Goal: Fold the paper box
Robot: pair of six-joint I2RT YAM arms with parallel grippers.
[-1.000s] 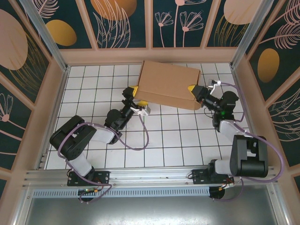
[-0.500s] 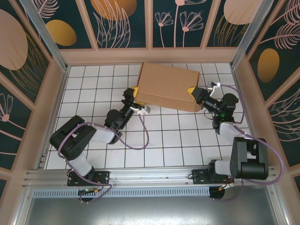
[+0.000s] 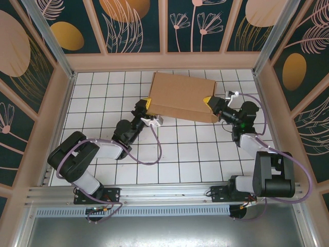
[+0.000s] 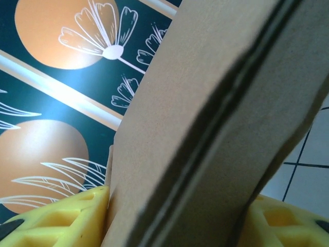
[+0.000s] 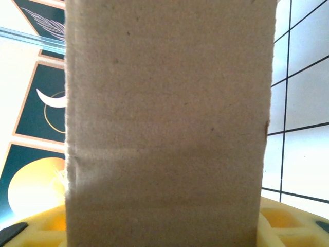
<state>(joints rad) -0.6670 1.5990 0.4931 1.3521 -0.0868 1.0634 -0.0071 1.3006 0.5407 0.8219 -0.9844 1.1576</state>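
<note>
The left gripper [image 3: 148,104] has its jaws half-wide, pressed on the 9 o'clock end of the paper box [image 3: 182,95], which is at 12 o'clock of the tiled table [image 3: 195,154]. The right gripper [image 3: 209,101] clamps the 3 o'clock end likewise. I judge the cardboard light and stiff (edges crush easily), so these ends are good holds

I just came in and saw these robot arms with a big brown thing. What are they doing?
Two robot arms are working on a paper box made of plain brown cardboard. It sits near the back of the white tiled table. The left gripper pinches its left end and the right gripper pinches its right end, with the cardboard squeezed between their yellow fingers. The box looks mostly folded already.
</note>
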